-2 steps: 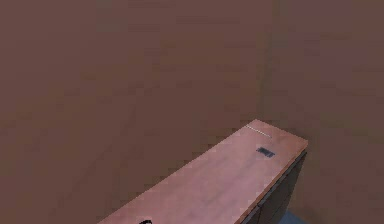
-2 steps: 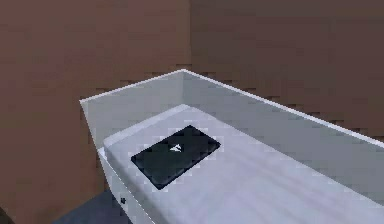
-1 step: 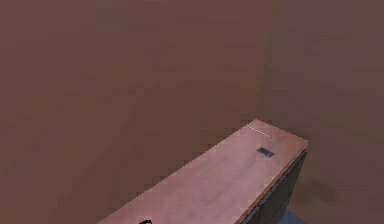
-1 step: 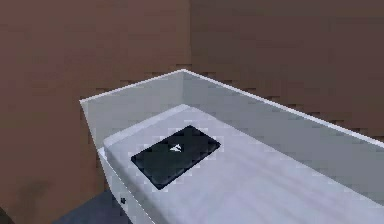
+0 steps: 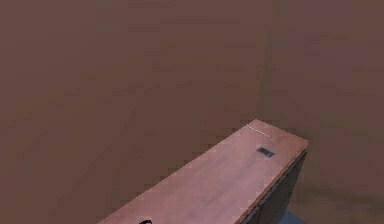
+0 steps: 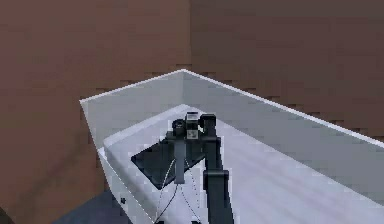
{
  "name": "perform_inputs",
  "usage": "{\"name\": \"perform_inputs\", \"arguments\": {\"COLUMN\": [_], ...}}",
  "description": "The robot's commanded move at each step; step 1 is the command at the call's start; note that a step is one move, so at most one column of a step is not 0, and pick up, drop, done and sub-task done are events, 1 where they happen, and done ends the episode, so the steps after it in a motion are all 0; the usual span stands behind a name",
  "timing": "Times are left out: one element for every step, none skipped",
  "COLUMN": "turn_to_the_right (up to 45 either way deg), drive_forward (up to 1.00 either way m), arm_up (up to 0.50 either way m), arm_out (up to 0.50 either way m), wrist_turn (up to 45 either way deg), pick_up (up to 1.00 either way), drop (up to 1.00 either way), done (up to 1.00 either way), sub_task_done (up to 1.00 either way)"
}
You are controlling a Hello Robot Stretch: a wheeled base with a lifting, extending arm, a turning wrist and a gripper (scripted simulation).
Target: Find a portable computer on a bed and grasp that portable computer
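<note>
A bed point(image 6: 300, 125) with a white frame and a pale grey mattress runs across the arm side view. A dark flat slab, shaped like a portable computer point(image 6: 148, 158), lies on the mattress near the bed's left end. My arm rises from the bottom edge, and the gripper point(image 6: 179, 172) is seen against the slab's right part. Whether it touches the slab cannot be made out, and I cannot tell whether it holds anything.
Brown walls stand behind the bed and across the forward view. A long wooden top point(image 5: 215, 185) runs from the forward view's bottom middle to the right, with a small dark item point(image 5: 265, 152) near its far end. Floor point(image 6: 85, 212) lies left of the bed.
</note>
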Motion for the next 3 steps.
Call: {"name": "perform_inputs", "arguments": {"turn_to_the_right": [0.0, 0.0, 0.0], "drive_forward": [0.00, 0.00, 0.00], "arm_up": [0.00, 0.00, 0.00], "arm_out": [0.00, 0.00, 0.00], "wrist_turn": [45.0, 45.0, 45.0], "pick_up": [0.00, 0.00, 0.00], "drop": [0.00, 0.00, 0.00], "done": [0.00, 0.00, 0.00], "sub_task_done": [0.00, 0.00, 0.00]}}
